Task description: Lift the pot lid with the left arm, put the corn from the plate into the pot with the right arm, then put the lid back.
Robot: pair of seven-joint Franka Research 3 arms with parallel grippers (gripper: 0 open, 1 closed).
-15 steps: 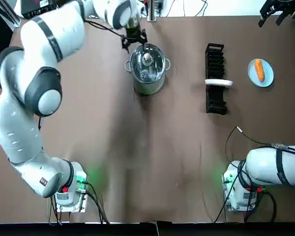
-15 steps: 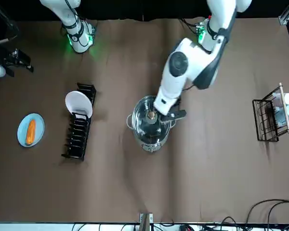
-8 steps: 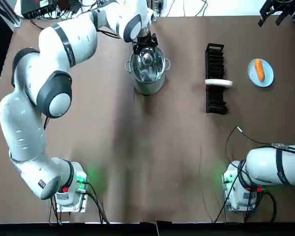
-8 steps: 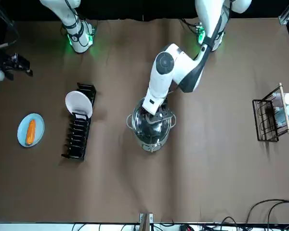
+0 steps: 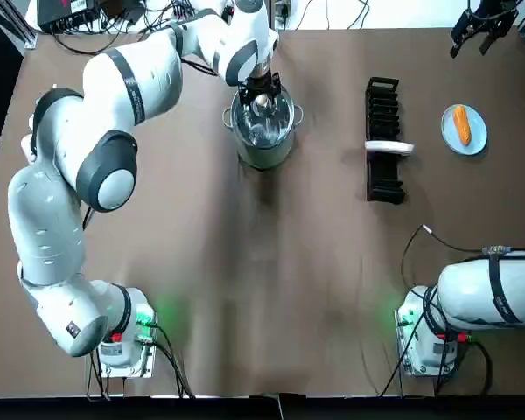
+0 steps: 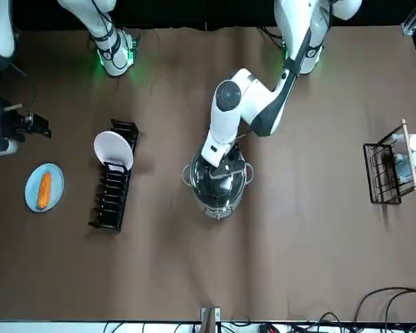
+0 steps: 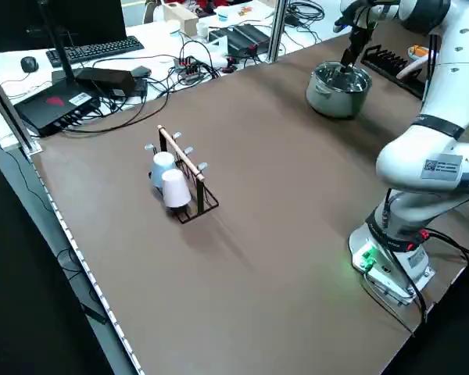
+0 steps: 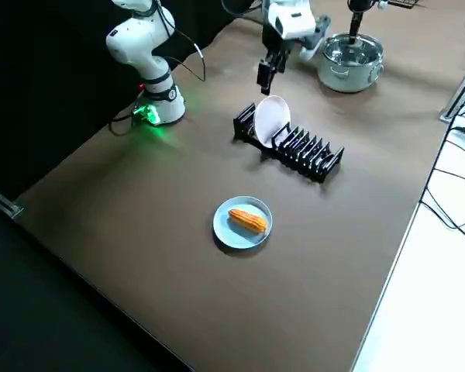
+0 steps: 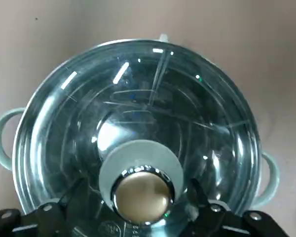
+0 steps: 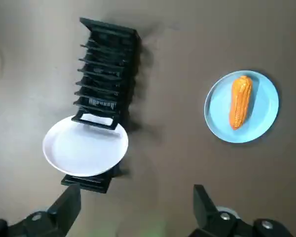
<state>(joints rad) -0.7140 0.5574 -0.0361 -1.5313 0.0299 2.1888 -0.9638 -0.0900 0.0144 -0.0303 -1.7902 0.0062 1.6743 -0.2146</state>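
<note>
A steel pot (image 5: pixel 262 147) with a glass lid (image 9: pixel 153 103) stands at the back middle of the table. My left gripper (image 5: pixel 262 90) is over the lid, open. In the left wrist view its fingers (image 9: pixel 192 190) sit on either side of the lid's metal knob (image 9: pixel 142 197), apart from it. The corn (image 5: pixel 461 124) lies on a light blue plate (image 5: pixel 474 140) at the far right. My right gripper (image 5: pixel 475 21) hangs open, high beyond the plate. The right wrist view looks down on the corn (image 10: pixel 240 101).
A black dish rack (image 5: pixel 383 114) holding one white plate (image 5: pixel 389 147) stands between the pot and the corn plate. A wire rack with cups (image 6: pixel 392 166) stands on my left side of the table.
My left gripper has swung from behind the pot to directly over the lid and now straddles the knob. My right gripper has drifted closer to the corn plate.
</note>
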